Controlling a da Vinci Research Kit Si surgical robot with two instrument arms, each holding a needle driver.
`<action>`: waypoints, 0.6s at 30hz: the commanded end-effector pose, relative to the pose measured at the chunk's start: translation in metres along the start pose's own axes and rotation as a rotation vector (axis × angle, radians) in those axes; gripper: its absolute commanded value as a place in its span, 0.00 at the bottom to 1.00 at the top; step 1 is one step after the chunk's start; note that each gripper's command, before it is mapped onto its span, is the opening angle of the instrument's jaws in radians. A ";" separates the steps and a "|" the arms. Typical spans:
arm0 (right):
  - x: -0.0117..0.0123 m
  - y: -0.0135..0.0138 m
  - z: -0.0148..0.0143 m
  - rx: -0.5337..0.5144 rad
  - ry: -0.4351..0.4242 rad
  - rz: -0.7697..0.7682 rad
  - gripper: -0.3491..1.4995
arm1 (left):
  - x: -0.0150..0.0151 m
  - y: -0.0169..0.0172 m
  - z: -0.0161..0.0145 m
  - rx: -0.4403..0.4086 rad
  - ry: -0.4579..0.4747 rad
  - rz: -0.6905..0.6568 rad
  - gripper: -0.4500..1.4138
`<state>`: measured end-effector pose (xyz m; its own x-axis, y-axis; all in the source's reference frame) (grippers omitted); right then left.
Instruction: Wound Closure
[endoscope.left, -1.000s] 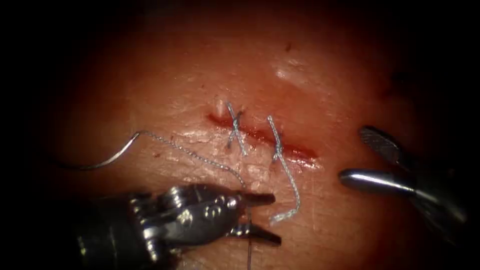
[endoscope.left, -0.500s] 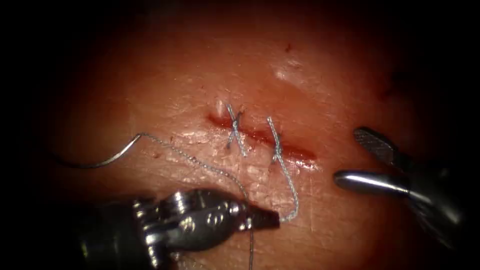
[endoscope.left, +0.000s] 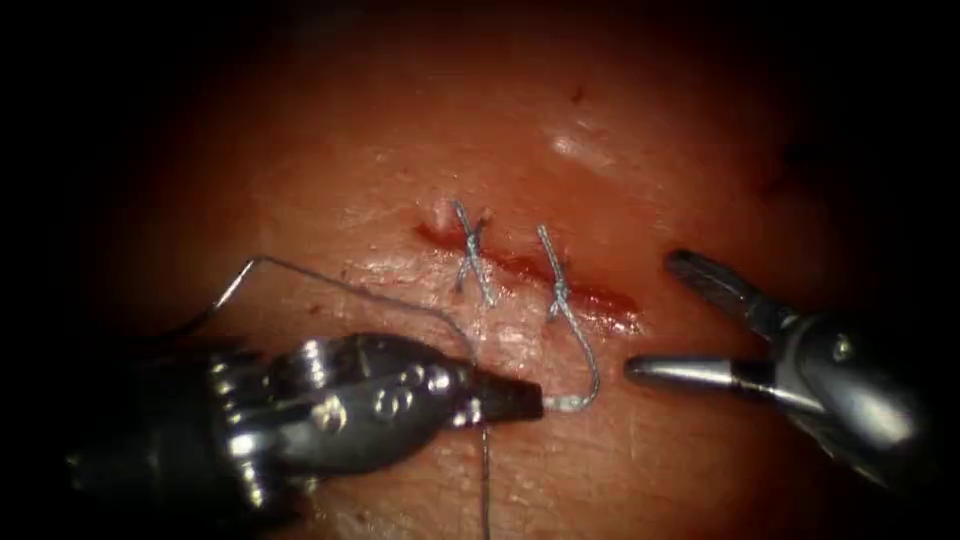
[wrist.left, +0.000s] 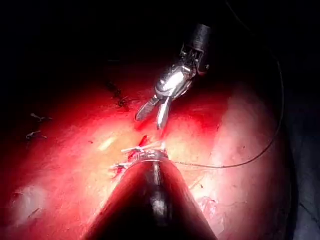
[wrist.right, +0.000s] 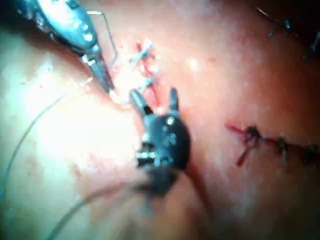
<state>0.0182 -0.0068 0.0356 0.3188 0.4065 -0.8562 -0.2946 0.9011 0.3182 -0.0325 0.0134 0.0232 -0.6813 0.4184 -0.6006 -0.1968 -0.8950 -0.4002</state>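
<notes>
Thread tail (endoscope.left: 585, 360) of the right-hand stitch is pinched at its free end by the left tool (endoscope.left: 520, 400), right tool (endoscope.left: 660, 320) spread and empty, needle (endoscope.left: 225, 300) lying free left of the cut (endoscope.left: 530, 272); thread judged limp, light, slippery, best gripped near its end.

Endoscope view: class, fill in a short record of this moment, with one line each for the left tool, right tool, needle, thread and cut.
Left tool: left arm's steel needle driver, jaws shut on the grey thread tail of the right-hand stitch.
Right tool: right arm's steel needle driver, jaws open, holding nothing.
Needle: thin curved steel needle, lying free on the tissue left of the cut, held by neither tool.
Cut: short red cut in the pink tissue, crossed by two stitches.
</notes>
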 end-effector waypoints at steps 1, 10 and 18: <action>-0.0002 0.0003 0.0013 0.020 -0.002 -0.039 0.75 | 0.0003 -0.0004 0.0004 0.004 0.006 0.002 0.00; 0.0008 -0.0013 0.0037 0.068 0.006 -0.227 0.88 | 0.0019 -0.0014 -0.0024 0.045 0.029 0.011 0.00; 0.0010 -0.0012 0.0054 0.043 0.000 -0.295 0.90 | 0.0025 -0.0010 -0.0029 0.067 0.031 0.018 0.00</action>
<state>0.0229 -0.0069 0.0359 0.3906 0.1266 -0.9118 -0.1558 0.9853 0.0701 -0.0315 0.0155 0.0196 -0.6633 0.4074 -0.6277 -0.2334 -0.9096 -0.3437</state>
